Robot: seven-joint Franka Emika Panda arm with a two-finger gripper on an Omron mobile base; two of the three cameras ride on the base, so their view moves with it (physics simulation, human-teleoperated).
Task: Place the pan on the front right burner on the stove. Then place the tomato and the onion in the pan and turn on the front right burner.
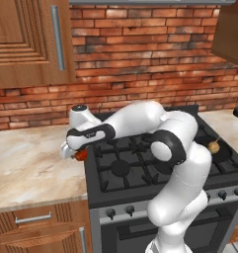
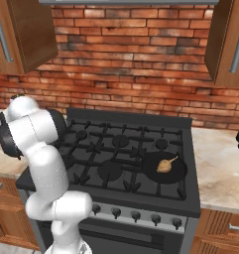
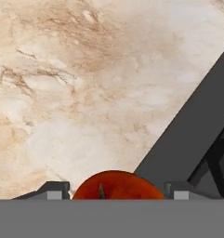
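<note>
The small glossy red tomato [image 3: 117,185] sits between the two dark fingertips of the gripper [image 3: 117,190] in the hand view, one tip on each side of it; the gripper is closed on the tomato. A short dark stalk mark shows on the tomato's near face, pointing up the frame toward the beige veined marble table [image 3: 76,83]. The tomato is round, so no long axis can be told.

In the left base view the tomato [image 1: 81,155] peeks out red beneath the white hand, on the table [image 1: 26,168] just beside the left edge of the wide black gas stove [image 1: 120,170]. The stove's black left edge [image 3: 192,135] runs slantwise just beside the tomato in the hand view.

In the right base view the small round black frying pan [image 2: 176,173] rests on the front right burner of the stove [image 2: 116,149]. The small tan-yellow onion [image 2: 164,166] lies inside the pan, its thin pale stalk tip pointing toward the stove's back right corner, so its long axis runs diagonally across the pan. The left base view shows the onion [image 1: 214,146] at the stove's right side, well apart from the gripper [image 1: 73,154]. The pan's handle cannot be made out.
</note>
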